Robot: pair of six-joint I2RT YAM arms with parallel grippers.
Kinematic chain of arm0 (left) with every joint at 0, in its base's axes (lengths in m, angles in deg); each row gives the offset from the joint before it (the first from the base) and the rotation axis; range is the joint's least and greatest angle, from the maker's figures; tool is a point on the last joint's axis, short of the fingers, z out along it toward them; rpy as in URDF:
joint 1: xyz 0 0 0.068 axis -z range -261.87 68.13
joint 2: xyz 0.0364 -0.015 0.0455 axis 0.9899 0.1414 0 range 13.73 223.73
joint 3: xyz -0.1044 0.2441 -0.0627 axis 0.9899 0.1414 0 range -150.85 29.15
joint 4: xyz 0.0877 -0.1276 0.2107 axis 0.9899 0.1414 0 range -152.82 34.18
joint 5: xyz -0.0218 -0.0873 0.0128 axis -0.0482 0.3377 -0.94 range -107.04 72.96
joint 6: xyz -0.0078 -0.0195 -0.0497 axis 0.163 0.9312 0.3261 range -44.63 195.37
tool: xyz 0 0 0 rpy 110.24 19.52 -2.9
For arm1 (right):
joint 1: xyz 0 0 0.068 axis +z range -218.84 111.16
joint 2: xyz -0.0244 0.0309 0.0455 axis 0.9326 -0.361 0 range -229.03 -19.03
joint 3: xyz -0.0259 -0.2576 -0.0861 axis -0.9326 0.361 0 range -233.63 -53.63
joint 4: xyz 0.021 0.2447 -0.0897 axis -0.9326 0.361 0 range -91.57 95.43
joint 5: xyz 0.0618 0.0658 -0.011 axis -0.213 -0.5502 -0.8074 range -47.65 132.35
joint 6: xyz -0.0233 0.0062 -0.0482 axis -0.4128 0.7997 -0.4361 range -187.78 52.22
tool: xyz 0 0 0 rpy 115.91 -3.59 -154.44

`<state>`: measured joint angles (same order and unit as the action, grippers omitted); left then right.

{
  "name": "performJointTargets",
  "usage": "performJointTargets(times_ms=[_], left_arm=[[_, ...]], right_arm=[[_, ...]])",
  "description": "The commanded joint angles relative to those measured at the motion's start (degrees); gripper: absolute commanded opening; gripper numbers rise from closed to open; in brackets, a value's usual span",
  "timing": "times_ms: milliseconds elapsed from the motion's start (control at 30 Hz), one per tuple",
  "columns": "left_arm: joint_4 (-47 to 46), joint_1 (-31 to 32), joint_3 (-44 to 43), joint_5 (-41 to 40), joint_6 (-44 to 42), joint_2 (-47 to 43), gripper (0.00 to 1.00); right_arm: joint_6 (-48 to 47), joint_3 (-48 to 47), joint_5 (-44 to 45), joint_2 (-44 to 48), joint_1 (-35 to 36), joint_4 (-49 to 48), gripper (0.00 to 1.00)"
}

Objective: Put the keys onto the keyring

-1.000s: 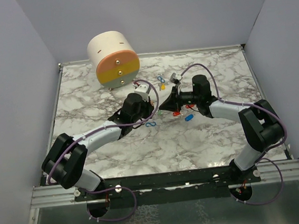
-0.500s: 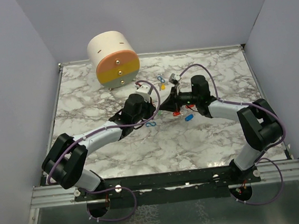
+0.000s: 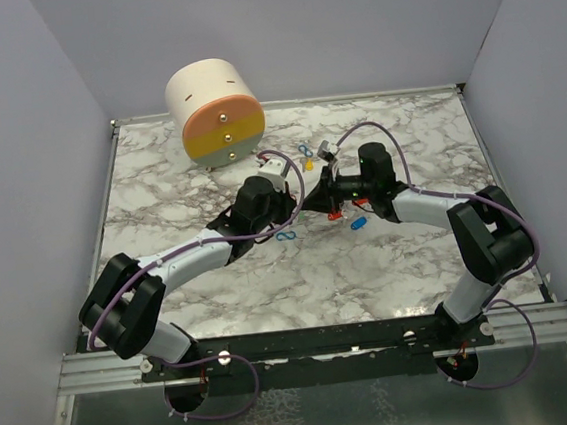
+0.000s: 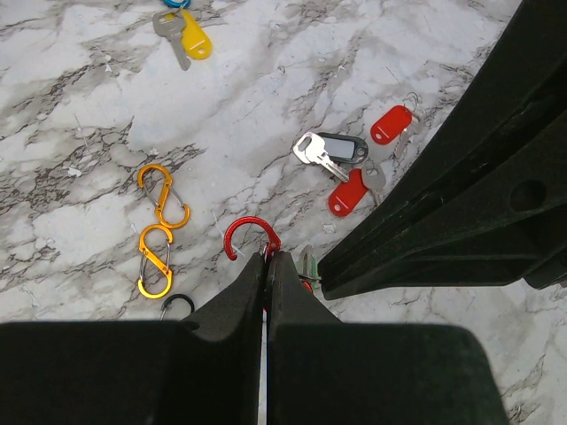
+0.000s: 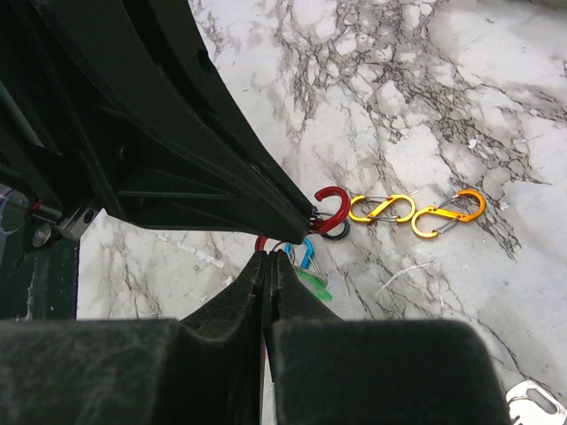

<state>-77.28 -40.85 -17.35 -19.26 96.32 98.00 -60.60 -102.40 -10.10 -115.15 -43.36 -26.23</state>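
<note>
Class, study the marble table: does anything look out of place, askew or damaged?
Nothing looks damaged. The keys lie scattered loose at odd angles near two orange clips. The cream drum at the far left corner lies on its side, its striped face towards the top camera.

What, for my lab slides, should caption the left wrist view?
The shut left tool pinches a red clip beside two orange clips; red keys lie beyond.
</note>
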Motion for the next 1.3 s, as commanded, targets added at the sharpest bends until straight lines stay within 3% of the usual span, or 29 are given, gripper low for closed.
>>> performJointTargets(times_ms=[0, 1267], left_arm=[[-1.3, 0.38, -1.31, 0.13, 0.23, -1.81, 0.0], [-1.89, 0.47, -2.78, -1.53, 0.67, 0.05, 0.0]], right_arm=[[-1.09, -1.76, 1.3, -0.78, 0.45, 0.61, 0.01], [-2.32, -2.26, 1.38, -1.18, 1.68, 2.54, 0.01]])
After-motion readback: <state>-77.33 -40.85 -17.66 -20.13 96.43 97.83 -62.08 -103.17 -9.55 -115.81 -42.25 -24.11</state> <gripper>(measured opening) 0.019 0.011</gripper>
